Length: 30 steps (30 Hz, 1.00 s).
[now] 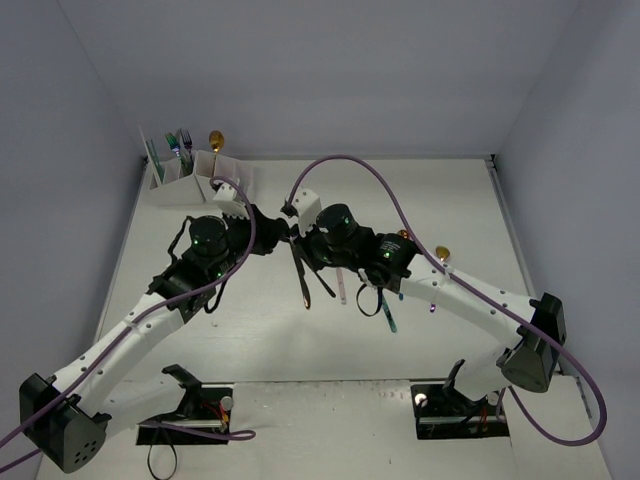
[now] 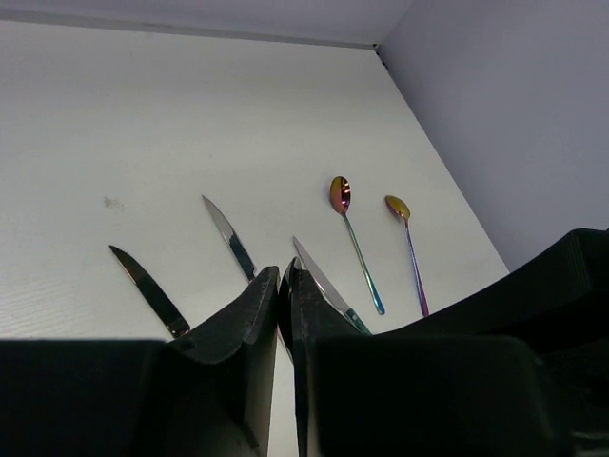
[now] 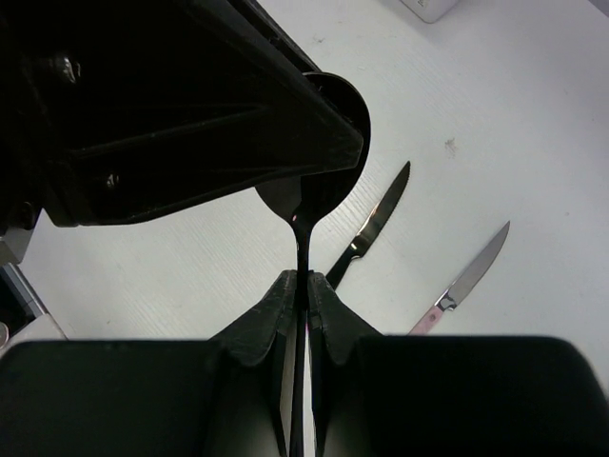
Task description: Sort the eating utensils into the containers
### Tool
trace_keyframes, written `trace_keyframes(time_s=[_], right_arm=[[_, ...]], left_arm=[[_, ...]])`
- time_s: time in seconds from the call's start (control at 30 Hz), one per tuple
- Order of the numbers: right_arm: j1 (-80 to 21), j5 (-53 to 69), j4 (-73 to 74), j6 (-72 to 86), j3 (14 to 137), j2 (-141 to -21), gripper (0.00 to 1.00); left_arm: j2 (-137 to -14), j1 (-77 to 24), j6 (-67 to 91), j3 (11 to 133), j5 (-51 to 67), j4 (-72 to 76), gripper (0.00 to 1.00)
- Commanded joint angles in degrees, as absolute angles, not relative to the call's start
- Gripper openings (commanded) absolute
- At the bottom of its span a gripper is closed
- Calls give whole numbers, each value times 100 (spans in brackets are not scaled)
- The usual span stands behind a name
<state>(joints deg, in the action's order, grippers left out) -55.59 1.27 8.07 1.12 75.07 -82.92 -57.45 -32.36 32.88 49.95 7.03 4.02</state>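
My right gripper (image 3: 306, 286) is shut on the handle of a black spoon (image 3: 303, 205) and holds it above the table. The spoon's bowl reaches under the tip of my left gripper (image 2: 284, 278), whose jaws are closed on a thin dark edge that looks like that bowl. In the top view the two grippers meet at mid-table, left (image 1: 272, 236) and right (image 1: 294, 222). The white rack (image 1: 200, 182) stands at the back left and holds a gold spoon (image 1: 215, 140) and a few coloured utensils. A black knife, a teal-handled knife (image 2: 328, 286) and two iridescent spoons (image 2: 354, 243) lie on the table.
A black knife (image 3: 373, 221) and a pink-handled knife (image 3: 466, 281) lie below the right gripper. More utensils (image 1: 388, 305) lie under the right arm in the top view. Walls close the table at the back and on both sides.
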Motion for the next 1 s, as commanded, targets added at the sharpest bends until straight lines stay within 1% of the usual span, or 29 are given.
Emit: trace_keyframes(time_s=[0.0,0.07,0.1,0.2,0.33,0.5,0.57,0.63,0.8,0.97], right_arm=[[-5565,80,272,88,7637,-8163,20],[-5550,42,268,93,7637,-8174,47],[-5536,-22,264,124,7621,-8158,55],[-5489,-219,276,410,7551,-8058,65],[-5460,-414,290,688,7181,-7592,74],[-5368,-878,292,989,6487,-6894,80],[-5334,-1006,291,1261,6254,-6604,84],[-5318,-866,301,1329,6085,-6330,86],[-5294,-640,314,1238,5665,-5976,96],[-5244,-643,310,1249,5543,-5937,100]], left_arm=[[-5663,-3227,2856,5198,491,888,0],[-5634,-3187,2511,5214,266,859,0],[-5644,-3086,2379,5257,174,789,0],[-5760,-2552,2034,5644,253,234,0],[-6228,-1525,1590,6283,391,53,0],[-7222,-708,623,7576,405,-206,0],[-7687,-462,341,8088,406,-162,0],[-8242,-284,36,8587,314,-110,0],[-9291,-35,-851,9960,54,133,0],[-10203,-35,-1486,10787,-445,404,0]])
